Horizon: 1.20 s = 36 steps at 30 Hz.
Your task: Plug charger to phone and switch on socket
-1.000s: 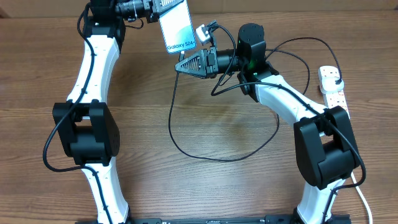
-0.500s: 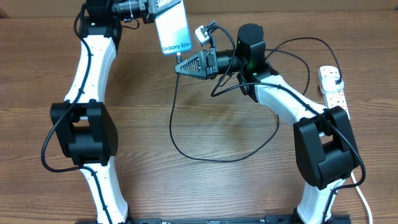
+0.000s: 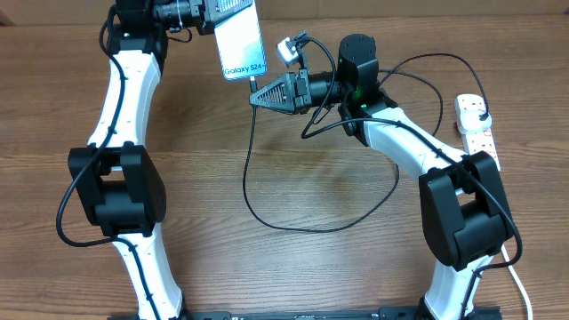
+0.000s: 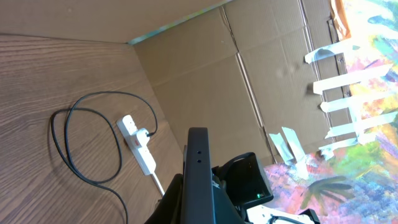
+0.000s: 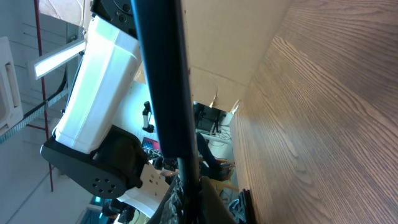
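1. Checking alignment, we saw the phone (image 3: 242, 46) clamped at its top end in the left claw (image 3: 222, 11), above the table (image 3: 311, 276), long axis pointing at the right claw (image 3: 257, 94).
2. Right claw sat just beside its lower end, pinched tight on the charger (image 3: 250, 133) tip.
3. Phone looked slim, white-screened.

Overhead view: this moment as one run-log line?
left gripper: shut on white-screened Galaxy smartphone | right gripper: shut on thin black charger cable, just below it | white power strip: far right
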Available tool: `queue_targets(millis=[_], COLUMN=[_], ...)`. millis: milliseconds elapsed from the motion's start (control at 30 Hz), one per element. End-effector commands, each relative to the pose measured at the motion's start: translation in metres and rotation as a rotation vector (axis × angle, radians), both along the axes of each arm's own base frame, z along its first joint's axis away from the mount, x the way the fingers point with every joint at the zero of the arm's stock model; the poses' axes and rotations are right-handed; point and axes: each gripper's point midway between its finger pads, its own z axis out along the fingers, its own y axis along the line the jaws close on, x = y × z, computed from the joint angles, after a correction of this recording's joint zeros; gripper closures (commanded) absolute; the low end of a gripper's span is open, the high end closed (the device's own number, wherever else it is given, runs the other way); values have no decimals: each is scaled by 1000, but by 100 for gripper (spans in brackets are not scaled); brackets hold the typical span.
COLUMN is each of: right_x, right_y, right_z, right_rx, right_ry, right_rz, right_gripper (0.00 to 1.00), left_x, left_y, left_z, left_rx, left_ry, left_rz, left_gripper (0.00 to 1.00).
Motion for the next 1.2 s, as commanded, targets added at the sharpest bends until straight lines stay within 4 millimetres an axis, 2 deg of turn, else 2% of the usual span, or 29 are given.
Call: queue_targets(millis=[0,233,367,633,1167], right_x=[21,13,9,5,4], right_y=[-5,2,4,4,4], right_z=[7,6,5,5,5], right_rx=[10,7,7,9,10], right_ry=[-35,-32,-46,-63,-62], right_rz=[-93,-64,-45,-20,-14], right_gripper=[96,96,96,96,96], left_x=[-14,2,4,9,12], left_y=[-15,-11,-10,6,4], left_z=[7,6,6,6,5], left_rx=[-3,6,7,5,4], left_ry=[-28,-27,-28,-19,-1], left_rz=[-75,17,29,59,79], left_gripper=[96,95,95,96,96])
